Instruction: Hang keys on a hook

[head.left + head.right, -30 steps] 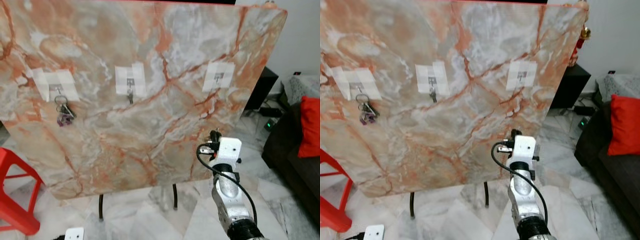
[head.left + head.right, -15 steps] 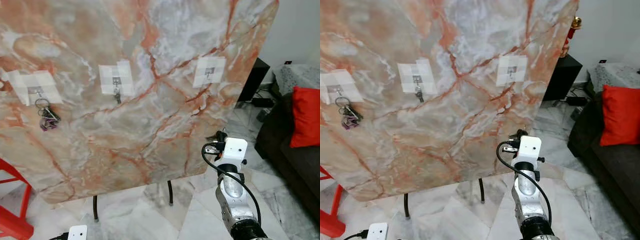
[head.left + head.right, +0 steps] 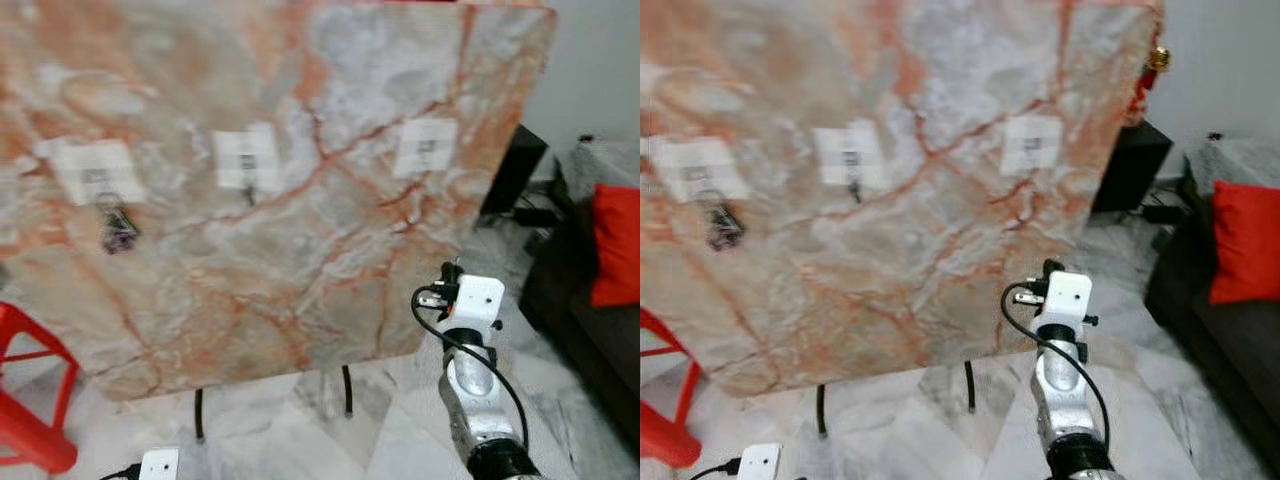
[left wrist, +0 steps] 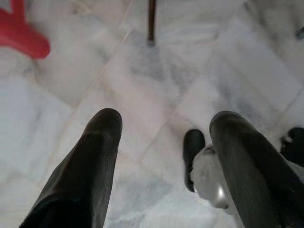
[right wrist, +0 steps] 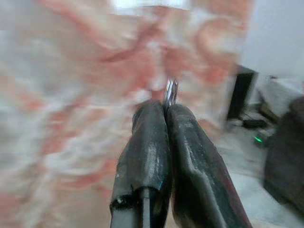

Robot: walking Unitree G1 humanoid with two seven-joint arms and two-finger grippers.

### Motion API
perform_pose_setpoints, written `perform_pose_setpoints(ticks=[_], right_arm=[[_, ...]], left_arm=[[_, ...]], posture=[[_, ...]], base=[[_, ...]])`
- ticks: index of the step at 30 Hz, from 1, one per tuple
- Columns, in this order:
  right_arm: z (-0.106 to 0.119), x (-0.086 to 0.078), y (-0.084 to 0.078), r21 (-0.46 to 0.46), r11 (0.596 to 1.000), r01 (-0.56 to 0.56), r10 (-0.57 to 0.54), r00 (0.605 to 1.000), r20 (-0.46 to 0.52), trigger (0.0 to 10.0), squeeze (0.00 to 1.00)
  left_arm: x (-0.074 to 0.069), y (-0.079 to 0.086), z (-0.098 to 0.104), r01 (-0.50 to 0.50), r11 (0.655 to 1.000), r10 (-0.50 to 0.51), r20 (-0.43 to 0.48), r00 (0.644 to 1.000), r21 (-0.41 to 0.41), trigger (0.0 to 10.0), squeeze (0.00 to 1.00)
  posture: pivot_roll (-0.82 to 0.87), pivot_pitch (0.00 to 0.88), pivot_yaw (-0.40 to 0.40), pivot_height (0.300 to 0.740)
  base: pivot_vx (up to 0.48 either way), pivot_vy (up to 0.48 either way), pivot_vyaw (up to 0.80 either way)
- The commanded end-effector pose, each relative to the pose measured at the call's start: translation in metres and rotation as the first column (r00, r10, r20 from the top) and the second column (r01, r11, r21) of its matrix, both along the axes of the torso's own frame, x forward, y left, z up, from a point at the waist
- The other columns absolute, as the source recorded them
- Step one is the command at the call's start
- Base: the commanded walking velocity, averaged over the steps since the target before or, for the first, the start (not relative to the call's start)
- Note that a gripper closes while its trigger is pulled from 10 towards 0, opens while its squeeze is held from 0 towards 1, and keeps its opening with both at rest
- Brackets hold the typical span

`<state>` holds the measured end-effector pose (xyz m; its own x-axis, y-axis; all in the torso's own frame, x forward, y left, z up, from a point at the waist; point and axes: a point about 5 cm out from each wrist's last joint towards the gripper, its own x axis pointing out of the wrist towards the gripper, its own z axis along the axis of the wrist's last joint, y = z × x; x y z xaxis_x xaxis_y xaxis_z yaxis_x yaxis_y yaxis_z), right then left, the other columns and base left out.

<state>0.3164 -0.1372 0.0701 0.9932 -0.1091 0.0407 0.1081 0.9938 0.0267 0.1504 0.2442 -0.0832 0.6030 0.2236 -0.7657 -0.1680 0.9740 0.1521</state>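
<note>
An upright marble board [image 3: 300, 250] carries three small hooks on white taped patches. A bunch of keys [image 3: 116, 226] hangs from the left hook. A small dark item hangs from the middle hook [image 3: 248, 186], and the right hook [image 3: 426, 150] is bare. My right arm [image 3: 472, 310] is raised in front of the board's lower right part, below the right hook. In the right wrist view my right gripper [image 5: 165, 110] is shut on a thin metal key ring [image 5: 170, 91] that sticks out past the fingertips toward the board. My left gripper [image 4: 166, 122] hangs open above the floor.
A red stool [image 3: 30, 400] stands at the lower left. A dark sofa with a red cushion [image 3: 615, 245] is on the right, and a black cabinet [image 3: 515, 170] behind the board. Thin black legs [image 3: 345, 390] hold the board over the marble floor.
The whole picture has shifted and blurred, so the camera has moved. My right arm keeps its place before the board's lower right, still shut on the ring.
</note>
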Motion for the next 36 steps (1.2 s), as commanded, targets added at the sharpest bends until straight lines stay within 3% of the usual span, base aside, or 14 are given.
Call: perform_pose_setpoints(ticks=[1,11,31,36], right_arm=[[-0.0006,0.0005,-0.0112,-0.009,1.000,0.030,-0.030,1.000,-0.005,10.0,0.00],[-0.0009,0.0004,-0.0109,-0.010,0.999,0.030,-0.030,1.000,-0.007,10.0,0.00],[-0.0007,-0.0002,-0.0039,-0.041,0.999,-0.023,0.023,1.000,-0.001,10.0,0.00],[-0.0016,-0.0015,-0.0021,-0.034,0.999,-0.029,0.028,1.000,-0.003,10.0,0.00]], left_arm=[[0.0001,-0.0063,-0.0020,0.018,1.000,-0.018,-0.014,1.000,-0.011,10.0,0.00],[0.0002,-0.0084,-0.0025,0.029,0.999,-0.030,-0.014,0.999,-0.019,10.0,0.00],[0.0026,-0.0103,-0.0017,0.035,0.999,-0.035,0.000,0.999,-0.022,10.0,0.00],[0.0044,-0.0112,-0.0011,0.038,0.999,-0.038,0.007,0.999,-0.020,10.0,0.00]], posture=[[0.05,0.000,-0.071,0.740],[0.05,0.000,-0.070,0.740],[0.05,0.000,-0.071,0.740],[0.05,0.000,-0.072,0.740]], base=[[0.000,0.000,0.00],[0.000,0.000,0.00],[0.271,0.000,0.00],[0.111,0.000,0.49]])
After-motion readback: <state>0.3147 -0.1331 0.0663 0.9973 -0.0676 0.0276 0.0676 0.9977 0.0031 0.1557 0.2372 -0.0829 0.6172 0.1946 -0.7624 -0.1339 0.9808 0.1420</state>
